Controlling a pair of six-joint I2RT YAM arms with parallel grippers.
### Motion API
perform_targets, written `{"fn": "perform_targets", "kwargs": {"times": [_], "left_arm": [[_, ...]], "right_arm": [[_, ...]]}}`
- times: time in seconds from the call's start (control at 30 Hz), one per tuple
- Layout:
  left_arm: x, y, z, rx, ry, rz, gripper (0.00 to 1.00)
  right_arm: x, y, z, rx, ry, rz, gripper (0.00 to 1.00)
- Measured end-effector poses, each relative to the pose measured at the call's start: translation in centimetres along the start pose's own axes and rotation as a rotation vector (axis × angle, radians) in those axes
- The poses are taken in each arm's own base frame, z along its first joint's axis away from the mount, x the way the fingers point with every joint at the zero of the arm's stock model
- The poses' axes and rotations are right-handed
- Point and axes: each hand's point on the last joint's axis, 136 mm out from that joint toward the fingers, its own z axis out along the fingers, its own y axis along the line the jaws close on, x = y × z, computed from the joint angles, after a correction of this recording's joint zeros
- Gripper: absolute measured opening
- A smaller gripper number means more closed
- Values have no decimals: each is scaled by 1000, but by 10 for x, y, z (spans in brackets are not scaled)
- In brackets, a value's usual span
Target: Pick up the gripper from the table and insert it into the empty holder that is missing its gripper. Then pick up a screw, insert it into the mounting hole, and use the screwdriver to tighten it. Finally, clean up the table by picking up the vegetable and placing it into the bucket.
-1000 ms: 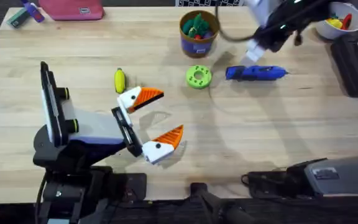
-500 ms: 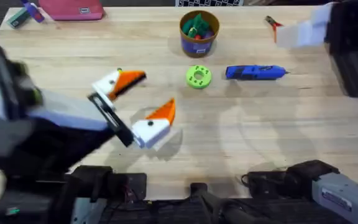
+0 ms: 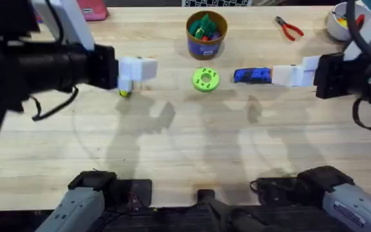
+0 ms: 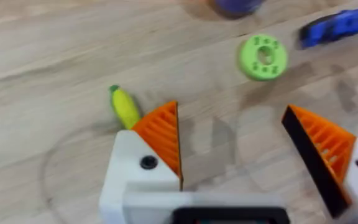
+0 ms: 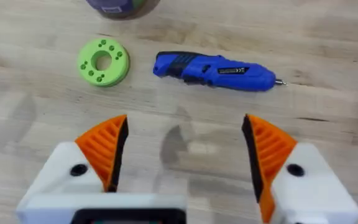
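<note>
- The left gripper (image 4: 235, 155) hangs over the table (image 3: 185, 148) near its left side, jaws wide with bare wood between them; its fingers (image 4: 160, 134) are white bases with orange ribbed wedges, both wedges in place.
- From overhead the left gripper (image 3: 136, 69) shows as a white block at the end of a large, dark, blurred arm, which hides the table's far-left corner.
- The vegetable (image 4: 124, 107), yellow with a green end, lies on the wood just beside the left finger's tip; whether they touch is hard to tell. From overhead, most of the vegetable (image 3: 124, 92) is covered by the gripper.
- The right gripper (image 5: 185, 158) hangs over the table's right half, jaws wide and holding nothing, both orange wedges fitted.
- The screwdriver (image 5: 213, 68) lies flat on the table beyond the right gripper's fingers, its thin bit pointing toward the right edge. From overhead, the screwdriver (image 3: 251, 75) is half covered by the right gripper (image 3: 292, 75), and the bit end is hidden.
- A green holed disc (image 3: 205, 79) lies between the vegetable and the screwdriver, apart from both.
- The bucket (image 3: 207, 33) stands near the middle of the far edge, holding green and red toys that are too small to make out.
- Red-handled pliers (image 3: 290, 28) lie by the far edge, toward the right corner.
- A white bowl (image 3: 335, 20) at the far-right corner is partly hidden by the right arm.
</note>
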Motion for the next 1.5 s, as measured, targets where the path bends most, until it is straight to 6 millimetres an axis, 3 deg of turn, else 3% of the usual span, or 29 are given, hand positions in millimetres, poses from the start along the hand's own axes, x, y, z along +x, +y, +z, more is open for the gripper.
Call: {"fn": "perform_targets", "kwargs": {"times": [0.23,0.4,0.57,1.0,1.33,1.4,1.5], "left_arm": [[2,52,23,-137,179,-126,985],[32,95,58,-193,372,-257,985],[61,120,93,-232,507,-299,985],[101,142,149,-258,633,-345,985],[103,141,155,-312,668,-284,989],[103,142,155,-317,668,-290,830],[103,141,155,-313,668,-292,327]], "right_arm": [[0,0,0,-1,0,7,994],[0,1,0,-3,0,7,994],[0,1,0,-3,0,7,994],[0,1,0,-3,0,7,994],[1,0,0,-3,5,7,994],[1,0,0,-3,5,7,994],[1,0,0,-3,5,7,994]]}}
